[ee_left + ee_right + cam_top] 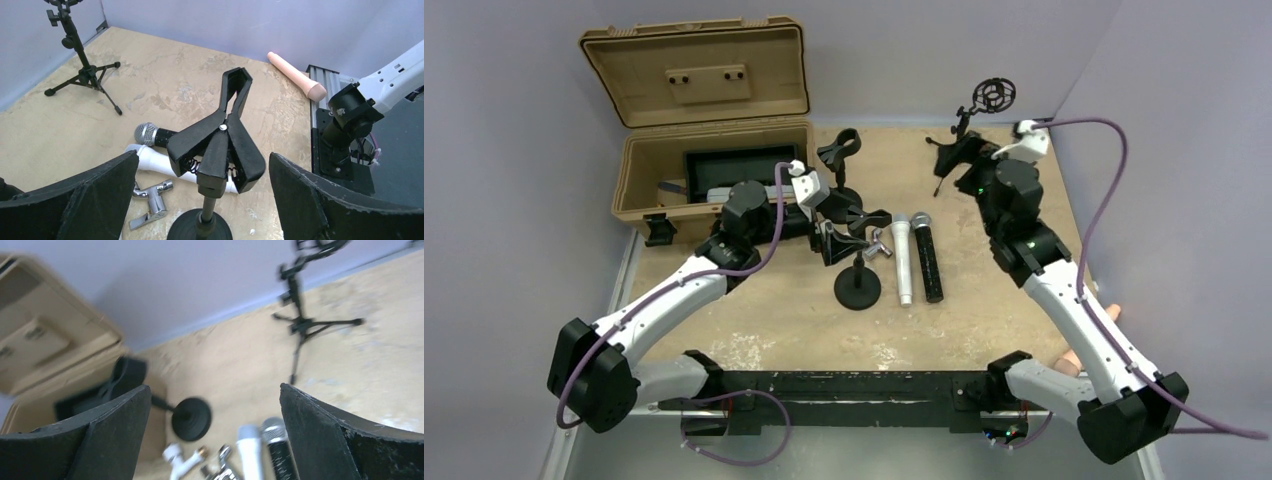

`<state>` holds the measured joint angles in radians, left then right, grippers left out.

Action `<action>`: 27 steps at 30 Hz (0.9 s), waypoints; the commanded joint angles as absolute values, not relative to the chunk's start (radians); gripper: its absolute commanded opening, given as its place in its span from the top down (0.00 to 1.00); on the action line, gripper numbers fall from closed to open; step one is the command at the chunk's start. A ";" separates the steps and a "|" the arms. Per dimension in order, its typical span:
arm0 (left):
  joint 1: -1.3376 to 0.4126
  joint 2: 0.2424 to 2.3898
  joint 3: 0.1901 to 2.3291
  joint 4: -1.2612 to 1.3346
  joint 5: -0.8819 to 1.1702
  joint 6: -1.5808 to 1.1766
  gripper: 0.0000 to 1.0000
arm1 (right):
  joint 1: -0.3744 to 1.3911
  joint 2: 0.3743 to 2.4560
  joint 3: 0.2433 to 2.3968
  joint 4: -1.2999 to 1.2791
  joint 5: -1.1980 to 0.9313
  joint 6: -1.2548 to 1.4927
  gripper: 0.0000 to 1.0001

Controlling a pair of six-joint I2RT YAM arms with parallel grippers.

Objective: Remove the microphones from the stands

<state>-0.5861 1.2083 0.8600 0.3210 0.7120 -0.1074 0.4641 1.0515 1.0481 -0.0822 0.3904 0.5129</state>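
So, top view first: the round-base stand (858,290) sits on the table (764,320) and its clip (869,218) is holding nothing. Just right of that stand, a white microphone (904,258) and a black microphone (927,262) lie flat, side by side. The left gripper (844,228) hangs at the stand's clip. The right gripper (954,160) is well off to the stand's upper right, by a tripod stand (965,122). A tan case (714,150) sits open to the stand's upper left.

Left wrist view: the left gripper (203,156) is spread wide, with fingers either side of the clip (220,145) and touching nothing. Both mics lie behind the stand, and a chrome fitting (150,200) sits beside its base.

Right wrist view is blurry, but the right gripper (215,387) is clearly released and grasping nothing. The white microphone (250,450) and black microphone (277,447) lie just right of the stand's base (191,417).
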 commanded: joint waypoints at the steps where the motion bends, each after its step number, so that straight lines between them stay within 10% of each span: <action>1: -0.600 1.141 0.891 0.314 0.671 -0.077 0.00 | 0.236 1.028 1.042 -0.094 0.363 0.580 0.03; 17: -0.696 0.953 0.905 0.135 0.391 0.062 0.00 | -0.160 0.915 0.747 -0.254 0.608 0.890 0.06; 27: -0.733 0.930 0.920 0.121 0.333 0.020 0.00 | -0.047 1.007 0.652 0.351 -0.678 0.450 0.01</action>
